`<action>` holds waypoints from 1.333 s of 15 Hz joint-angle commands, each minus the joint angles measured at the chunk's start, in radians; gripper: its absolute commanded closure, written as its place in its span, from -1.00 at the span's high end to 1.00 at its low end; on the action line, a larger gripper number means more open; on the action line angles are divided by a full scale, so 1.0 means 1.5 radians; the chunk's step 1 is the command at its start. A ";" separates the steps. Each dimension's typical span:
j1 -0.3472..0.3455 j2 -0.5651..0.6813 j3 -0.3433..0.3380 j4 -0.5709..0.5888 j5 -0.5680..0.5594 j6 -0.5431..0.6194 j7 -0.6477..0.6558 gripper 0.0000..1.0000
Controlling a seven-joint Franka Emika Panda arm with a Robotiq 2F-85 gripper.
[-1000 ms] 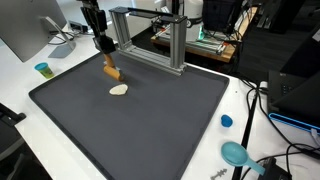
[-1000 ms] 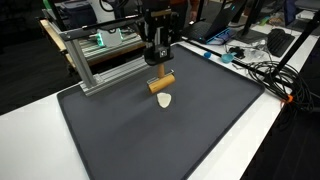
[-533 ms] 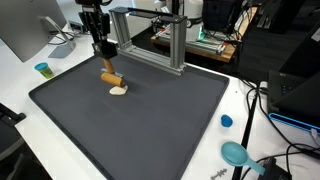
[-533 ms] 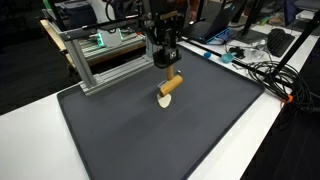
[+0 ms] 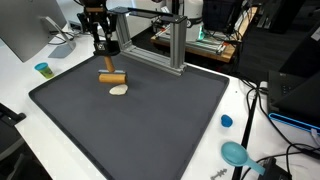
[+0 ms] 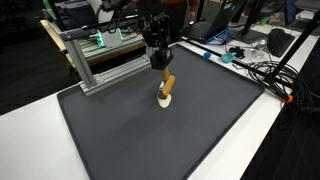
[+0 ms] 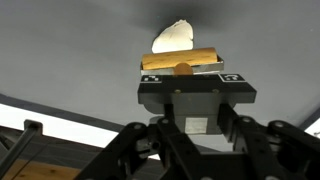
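My gripper [image 5: 106, 62] hangs over the far part of the black mat [image 5: 150, 125], shut on the handle of a small wooden roller [image 5: 112, 76]. The roller lies level just above the mat. In an exterior view it shows side-on under the gripper [image 6: 160, 66], as a roller [image 6: 167, 86] over the mat [image 6: 150, 140]. A small white flat piece [image 5: 118, 90] rests on the mat right beside the roller, also seen as a white piece [image 6: 163, 99]. In the wrist view the roller [image 7: 180, 58] runs crosswise between the gripper's [image 7: 181, 70] fingertips, with the white piece [image 7: 172, 36] just beyond it.
An aluminium frame [image 5: 165, 35] stands at the mat's far edge, close behind the arm. A small cup [image 5: 43, 69] and a monitor [image 5: 25, 30] sit off one side. A blue lid [image 5: 226, 121], a teal object [image 5: 236, 153] and cables [image 5: 255, 100] lie off the other side.
The wrist has turned, swinging the held roller round over the white piece. The white piece stays in the same spot on the mat.
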 commanded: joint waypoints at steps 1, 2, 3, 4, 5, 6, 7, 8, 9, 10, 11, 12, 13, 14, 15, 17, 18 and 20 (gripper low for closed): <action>-0.003 -0.002 0.001 -0.003 0.002 -0.001 -0.007 -0.08; -0.003 0.000 0.001 -0.002 0.000 -0.002 -0.004 -0.08; 0.005 0.006 -0.004 -0.005 -0.037 0.020 0.024 -0.58; 0.008 0.011 -0.002 -0.010 -0.055 0.041 0.019 -0.58; 0.008 0.016 -0.002 -0.010 -0.072 0.045 0.016 -0.58; 0.008 0.023 -0.001 -0.011 -0.088 0.058 0.014 -0.58; 0.008 0.029 0.002 -0.010 -0.092 0.068 0.012 -0.58; 0.006 0.035 0.005 -0.008 -0.091 0.070 0.008 -0.58; 0.003 0.040 0.012 -0.005 -0.081 0.068 -0.002 -0.58; 0.000 0.044 0.019 -0.001 -0.065 0.060 -0.017 -0.58; -0.007 0.044 0.029 0.004 -0.040 0.047 -0.038 -0.58; -0.012 0.046 0.035 0.012 -0.022 0.036 -0.051 -0.58; -0.016 0.051 0.039 0.020 -0.007 0.030 -0.061 -0.58; -0.021 0.059 0.041 0.031 0.011 0.023 -0.070 -0.58; -0.022 0.066 0.037 0.038 0.013 0.028 -0.068 -0.58; -0.024 0.076 0.033 0.044 0.010 0.029 -0.065 -0.58; -0.026 0.080 0.033 0.042 0.006 0.034 -0.062 -0.58; -0.031 0.087 0.038 0.040 0.010 0.028 -0.066 -0.58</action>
